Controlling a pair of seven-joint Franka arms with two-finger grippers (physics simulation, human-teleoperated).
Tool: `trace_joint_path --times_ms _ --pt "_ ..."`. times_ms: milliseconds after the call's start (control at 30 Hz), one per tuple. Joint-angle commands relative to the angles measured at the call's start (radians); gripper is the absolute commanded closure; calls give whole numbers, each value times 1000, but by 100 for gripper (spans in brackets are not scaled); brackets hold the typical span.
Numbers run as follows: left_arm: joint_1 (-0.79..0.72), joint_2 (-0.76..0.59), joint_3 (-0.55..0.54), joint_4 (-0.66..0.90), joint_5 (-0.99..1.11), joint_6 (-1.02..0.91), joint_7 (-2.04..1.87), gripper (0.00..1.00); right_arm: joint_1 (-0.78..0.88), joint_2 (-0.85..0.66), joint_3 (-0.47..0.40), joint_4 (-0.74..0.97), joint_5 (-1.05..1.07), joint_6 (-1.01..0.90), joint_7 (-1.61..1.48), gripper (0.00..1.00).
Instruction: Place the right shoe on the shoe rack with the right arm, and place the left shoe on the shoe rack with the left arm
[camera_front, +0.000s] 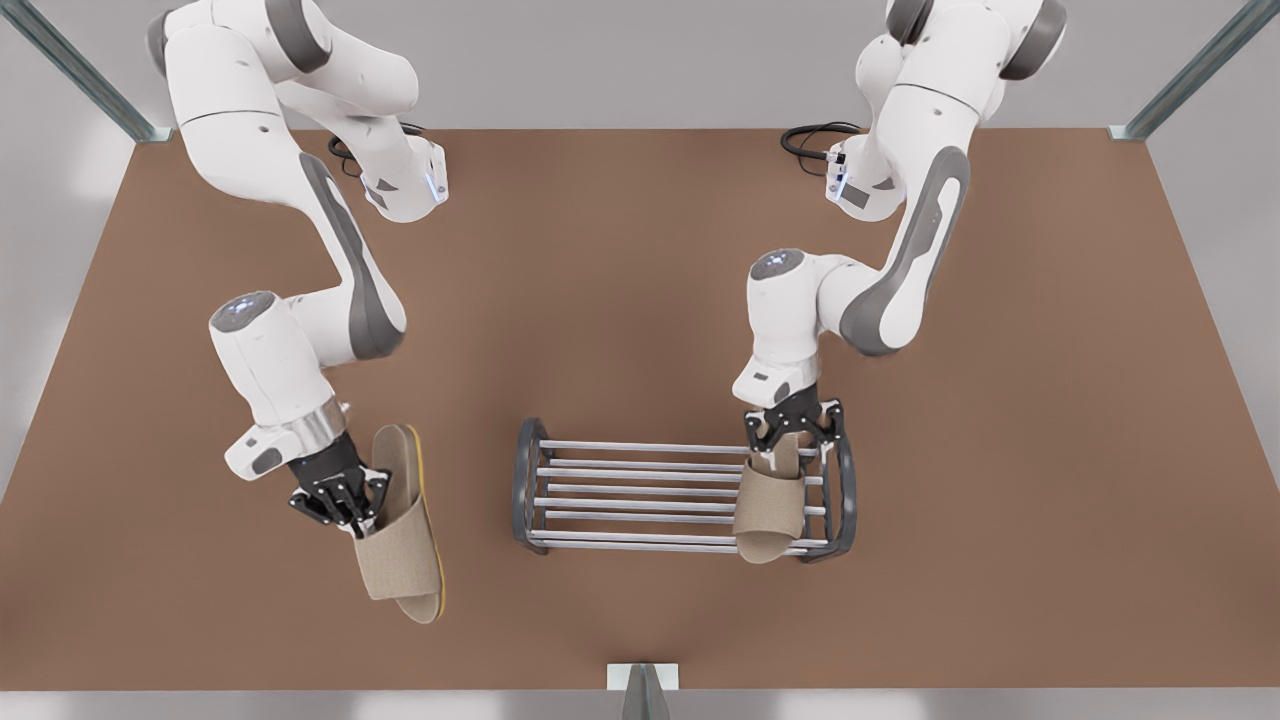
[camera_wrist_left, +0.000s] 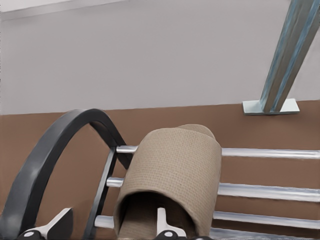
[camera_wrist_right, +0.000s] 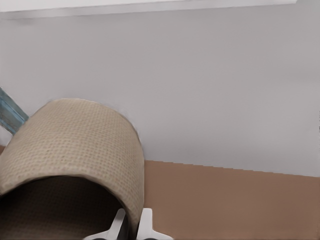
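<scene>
Pincer on my left arm (camera_front: 793, 432), seen at the front view's right, is open at the left shoe (camera_front: 768, 508), one finger (camera_wrist_left: 161, 222) inside the tan strap and the other (camera_wrist_left: 56, 225) outside it. That slipper lies across the silver bars of the shoe rack (camera_front: 640, 495), at the end next to the dark arched frame at the front view's right, toe pointing toward the near edge of the worktop (camera_front: 640, 300).

My right pincer (camera_front: 340, 505), at the front view's left, is clamped on the side of the right shoe's strap (camera_wrist_right: 70, 145), its white fingertips (camera_wrist_right: 145, 225) pressed together on the fabric. I see the right shoe (camera_front: 402, 530) well apart from the rack, out beyond its arched frame on the front view's left. It is tilted, its yellow sole edge showing along one side. Whether it touches the brown worktop I cannot tell.
</scene>
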Motion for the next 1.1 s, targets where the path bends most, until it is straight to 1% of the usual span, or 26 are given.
trace_joint_path --times_ms 0,33,67,100,133,167,200,233,267,300,333,367,400,433,467,533,633,667,700,767,800,1000,1067 --pt "-2 -49 -37 -37 3 -117 -127 0 10 -11 6 43 -75 -431 285 79" --pt "4 -90 -69 -70 2 -152 -133 0 27 -19 5 50 -75 -439 290 79" --pt "7 -107 -117 -71 -7 -229 -137 0 44 -16 5 95 -87 -488 317 79" --pt "7 -135 -144 -70 -49 -264 -132 0 51 -16 6 106 -90 -494 353 79" --pt "13 -176 -163 -59 -138 -313 -97 0 68 -16 6 118 -92 -497 386 79" --pt "24 -227 -160 -8 -342 -414 86 0 91 -18 5 126 -102 -516 419 79" --pt "73 -230 -160 110 -501 -603 357 0 105 -13 6 156 -112 -551 439 79" --pt "183 -217 -154 226 -661 -762 720 0 117 -10 6 159 -113 -551 460 79" --pt "288 -191 -152 306 -698 -876 920 0 136 -7 5 161 -139 -551 500 79" --pt "339 -165 -152 335 -704 -944 980 0 165 18 -1 199 -175 -557 551 79" --pt "383 -158 -152 335 -762 -964 1037 0 194 44 -9 244 -205 -591 592 79" --pt "458 -148 -149 363 -940 -954 1063 0 211 96 -7 331 -256 -658 653 79" --pt "538 -151 -147 369 -980 -902 1187 0 229 136 -14 388 -270 -671 698 79" --pt "550 -148 -147 343 -974 -853 1190 0 231 148 -14 416 -276 -674 712 79" --pt "556 -112 -146 346 -965 -859 1135 0 237 159 -15 437 -277 -674 732 79" --pt "552 -50 -147 401 -952 -859 1101 0 346 203 -121 523 -276 -721 764 79" --pt "540 -18 -153 429 -949 -847 1103 0 377 211 -124 537 -276 -724 810 79" --pt "526 19 -157 472 -949 -849 1103 0 397 219 -130 537 -276 -726 839 79" --pt "514 26 -157 487 -948 -855 1103 0 409 220 -130 537 -276 -726 850 79" --pt "513 27 -157 487 -948 -853 1103 0 433 226 -144 537 -277 -726 887 79" --pt "513 28 -157 487 -948 -855 1104 0 461 228 -165 537 -276 -727 896 79" --pt "518 27 -157 487 -948 -856 1106 0 499 254 -178 538 -276 -720 952 79" --pt "518 16 -157 464 -956 -868 1097 0 535 288 -188 603 -276 -721 995 79"
